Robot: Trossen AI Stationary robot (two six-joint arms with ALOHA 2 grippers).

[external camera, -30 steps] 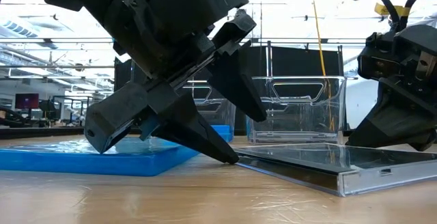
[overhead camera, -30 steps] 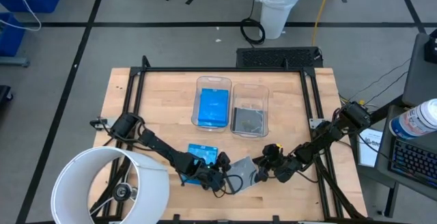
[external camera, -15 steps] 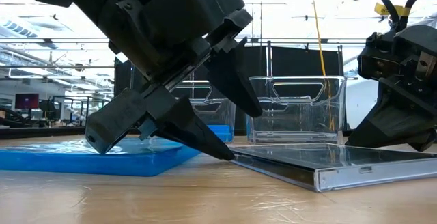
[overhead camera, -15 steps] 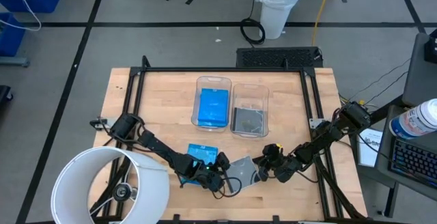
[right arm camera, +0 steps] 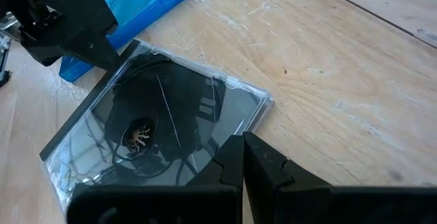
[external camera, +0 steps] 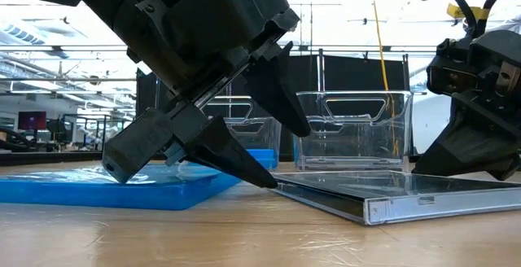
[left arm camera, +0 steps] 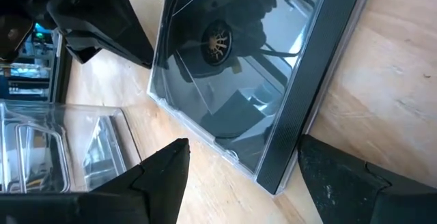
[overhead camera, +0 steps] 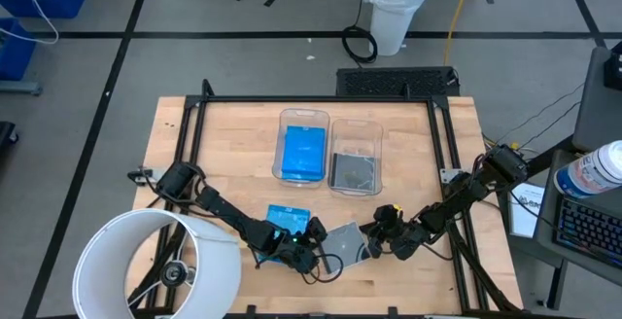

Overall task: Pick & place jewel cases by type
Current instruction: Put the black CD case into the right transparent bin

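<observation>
A dark smoky jewel case (overhead camera: 345, 244) lies flat on the wood near the table's front edge, between my two grippers. A blue jewel case (overhead camera: 289, 219) lies flat just to its left. My left gripper (left arm camera: 244, 145) is open and rolled to one side. One finger is low at the dark case's left corner (external camera: 279, 187) and the other stands above it. My right gripper (right arm camera: 244, 142) is shut at the case's right side. Farther back, a blue case (overhead camera: 303, 152) and a dark case (overhead camera: 355, 171) lie in two clear bins. My left gripper's lower fingertip (external camera: 269, 184) meets the dark case's left corner edge at table height, slanting down from the left. Its upper finger (external camera: 285, 116) stands clear above. The case lies on the wood. My right gripper's shut fingertips (right arm camera: 235, 157) sit at the case's edge (right arm camera: 222, 138) beside its corner, slanting down from the right. I cannot tell if they press on top or against the side.
The two clear bins (overhead camera: 303, 117) (overhead camera: 358, 124) stand side by side at the table's middle. A large white round shade (overhead camera: 155, 265) covers the near left corner. Black frame rails (overhead camera: 321, 99) run round the table top. Bare wood lies near the front edge (external camera: 244, 242).
My left gripper has rolled a little in place while staying open. The dark jewel case has turned on the table. Its near corner has swung toward the table's left, and its left corner has stayed at my lower finger.
</observation>
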